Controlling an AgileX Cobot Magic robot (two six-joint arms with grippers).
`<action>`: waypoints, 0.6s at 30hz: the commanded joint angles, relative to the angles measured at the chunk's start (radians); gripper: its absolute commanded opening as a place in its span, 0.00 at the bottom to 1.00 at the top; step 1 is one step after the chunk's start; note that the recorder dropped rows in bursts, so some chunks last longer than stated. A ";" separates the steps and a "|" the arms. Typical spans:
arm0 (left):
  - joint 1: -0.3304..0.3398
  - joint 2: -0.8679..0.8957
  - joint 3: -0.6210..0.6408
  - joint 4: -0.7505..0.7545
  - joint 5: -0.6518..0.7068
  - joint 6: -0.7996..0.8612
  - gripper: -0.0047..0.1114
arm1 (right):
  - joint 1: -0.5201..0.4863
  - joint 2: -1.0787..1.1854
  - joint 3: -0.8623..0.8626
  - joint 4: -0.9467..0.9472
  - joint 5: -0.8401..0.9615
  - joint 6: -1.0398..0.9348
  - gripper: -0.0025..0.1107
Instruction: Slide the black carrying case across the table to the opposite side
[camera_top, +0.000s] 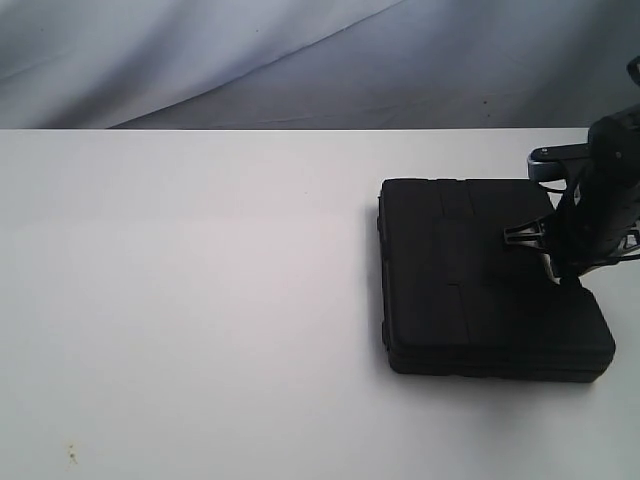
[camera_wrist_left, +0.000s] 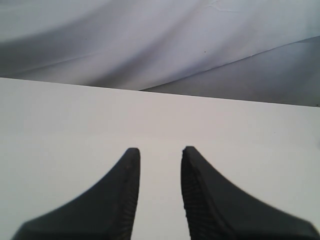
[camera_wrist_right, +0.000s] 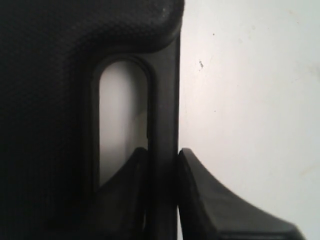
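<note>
Black carrying case: sits flat at the right end of the worktop, handle bar clenched between the right fingers, free run lying leftward, left fingers parted, empty, seeing worktop and grey backdrop.

No readable text or labels, though the case looks dim.
</note>
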 joint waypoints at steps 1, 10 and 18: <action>0.003 -0.005 0.004 0.005 0.001 -0.003 0.29 | -0.009 -0.007 -0.001 -0.040 -0.009 0.008 0.02; 0.003 -0.005 0.004 0.005 0.001 -0.003 0.29 | -0.009 -0.011 -0.001 -0.038 -0.013 0.030 0.26; 0.003 -0.005 0.004 0.005 0.001 -0.001 0.29 | -0.009 -0.116 -0.001 -0.021 -0.046 0.034 0.26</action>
